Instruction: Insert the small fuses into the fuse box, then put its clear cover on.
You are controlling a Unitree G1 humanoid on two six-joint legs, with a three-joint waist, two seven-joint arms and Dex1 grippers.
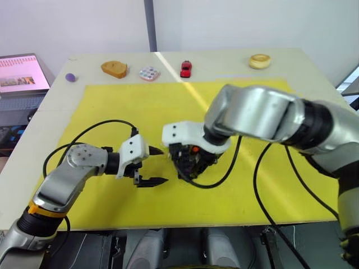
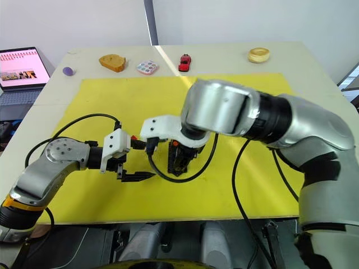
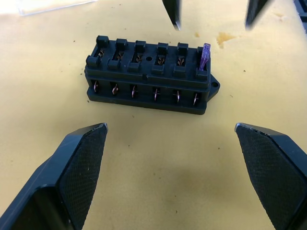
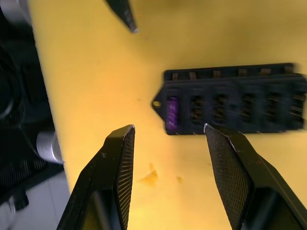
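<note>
The black fuse box [image 3: 148, 76] lies on the yellow mat [image 1: 112, 106] between my two grippers. One purple small fuse [image 3: 205, 56] stands in its end slot; the other slots show bare metal contacts. My left gripper [image 1: 152, 166] is open, a short way off the box's long side, holding nothing. My right gripper [image 4: 168, 128] hangs open over the box's end with the purple fuse [image 4: 171, 110], nothing between its fingers. A faint glassy strip [image 3: 48, 5] beyond the box may be the clear cover.
Along the table's far edge sit a brown bread-like piece [image 1: 114, 69], a pastel tile [image 1: 149, 73], a red toy car [image 1: 185, 68], a beige ring [image 1: 259, 61] and a small purple object [image 1: 70, 77]. A laptop [image 1: 19, 75] stands off the left side.
</note>
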